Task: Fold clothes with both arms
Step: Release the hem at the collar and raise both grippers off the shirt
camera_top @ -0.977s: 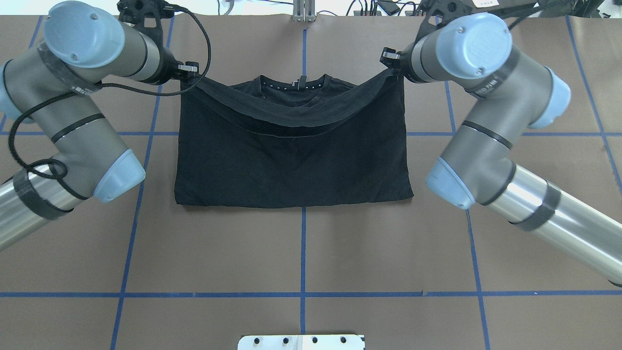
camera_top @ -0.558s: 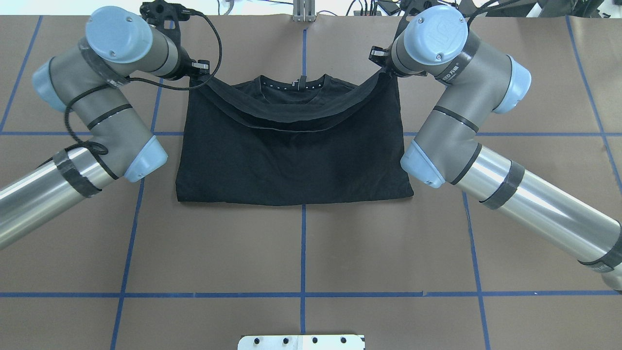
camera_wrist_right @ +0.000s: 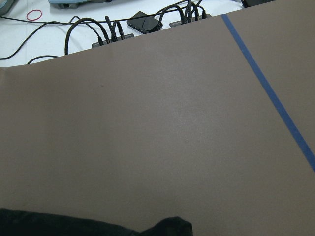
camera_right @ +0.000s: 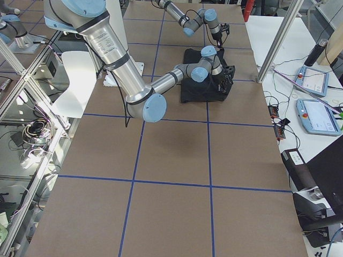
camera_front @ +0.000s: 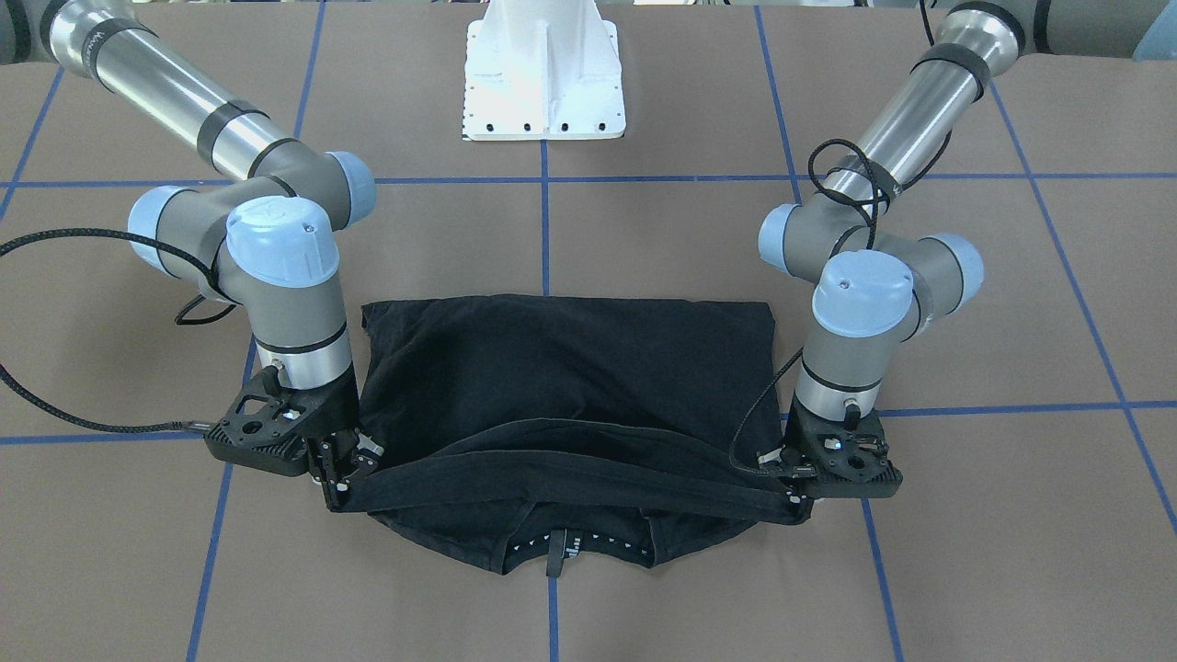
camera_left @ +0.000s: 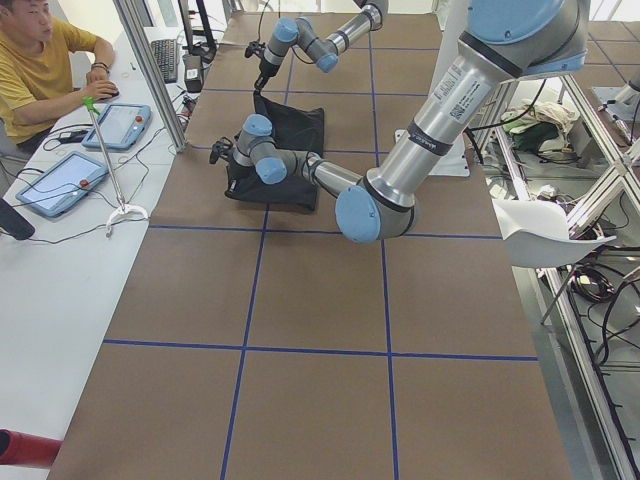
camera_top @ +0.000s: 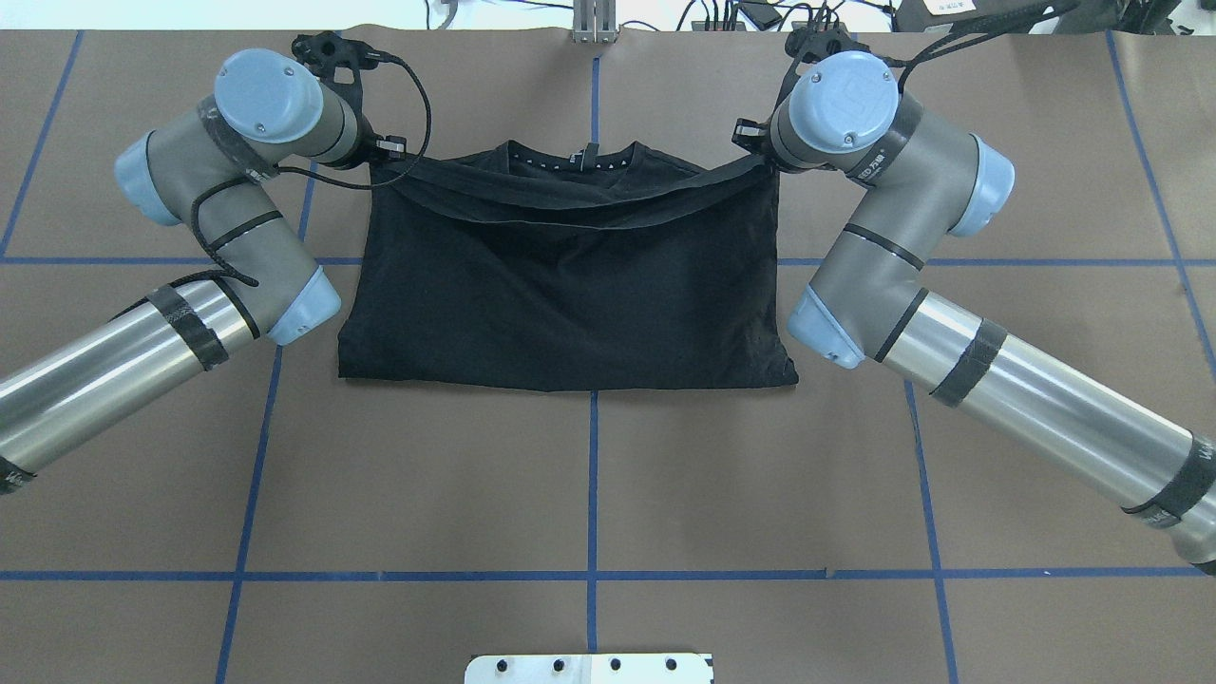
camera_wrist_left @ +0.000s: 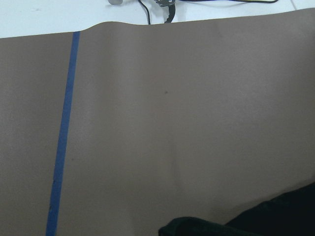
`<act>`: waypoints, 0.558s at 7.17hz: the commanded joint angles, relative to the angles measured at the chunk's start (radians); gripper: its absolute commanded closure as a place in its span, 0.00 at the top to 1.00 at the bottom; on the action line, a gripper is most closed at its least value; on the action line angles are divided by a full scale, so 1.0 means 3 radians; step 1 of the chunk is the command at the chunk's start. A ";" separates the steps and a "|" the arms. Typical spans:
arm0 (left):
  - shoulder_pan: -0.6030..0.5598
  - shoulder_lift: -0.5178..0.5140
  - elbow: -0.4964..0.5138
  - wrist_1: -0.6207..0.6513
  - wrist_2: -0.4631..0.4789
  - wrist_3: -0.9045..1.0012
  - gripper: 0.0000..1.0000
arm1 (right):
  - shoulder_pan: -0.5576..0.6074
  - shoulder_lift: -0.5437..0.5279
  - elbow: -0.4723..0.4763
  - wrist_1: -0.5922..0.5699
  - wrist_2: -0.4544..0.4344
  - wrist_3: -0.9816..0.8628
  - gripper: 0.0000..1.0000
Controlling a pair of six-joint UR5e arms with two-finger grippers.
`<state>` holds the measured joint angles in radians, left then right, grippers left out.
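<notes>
Left hand (camera_front: 793, 485): clenching one corner of the lifted hem.
Right hand (camera_front: 342, 476): clenching the opposite corner.
T-shirt (camera_top: 570, 285): lying on the counter (camera_top: 589, 494), its hem stretching taut between the two hands and hanging just above the collar.
Change: both hands are carrying the hem farther over the collar than a second ago, and its sag is flattening.
Meaning: the fold is probably nearing completion, with lowering and letting go remaining.

The T-shirt (camera_top: 570, 304) shows plain black, the counter (camera_top: 589, 494) brown with a blue line grid, left arm (camera_top: 85, 375) and right arm (camera_top: 1064, 418) silver-grey and light-blue.
</notes>
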<state>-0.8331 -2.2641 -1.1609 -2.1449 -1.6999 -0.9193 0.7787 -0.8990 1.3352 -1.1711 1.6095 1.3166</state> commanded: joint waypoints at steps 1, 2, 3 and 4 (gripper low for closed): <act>0.0000 0.0000 0.0009 -0.0019 0.0001 0.0017 0.00 | 0.0002 -0.0020 -0.0130 0.0207 -0.0001 -0.0103 0.00; -0.0005 0.0005 0.0004 -0.0039 0.0001 0.0108 0.00 | 0.0012 -0.0025 -0.0130 0.0207 0.0004 -0.0180 0.00; -0.0015 0.0020 0.0009 -0.0136 -0.0004 0.0165 0.00 | 0.0022 -0.0040 -0.0130 0.0207 0.0055 -0.0196 0.00; -0.0020 0.0015 -0.0001 -0.0152 -0.0009 0.0175 0.00 | 0.0063 -0.0051 -0.0125 0.0212 0.0106 -0.0317 0.00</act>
<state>-0.8368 -2.2602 -1.1593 -2.1773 -1.7011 -0.8773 0.7868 -0.9100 1.2972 -1.1095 1.6244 1.2546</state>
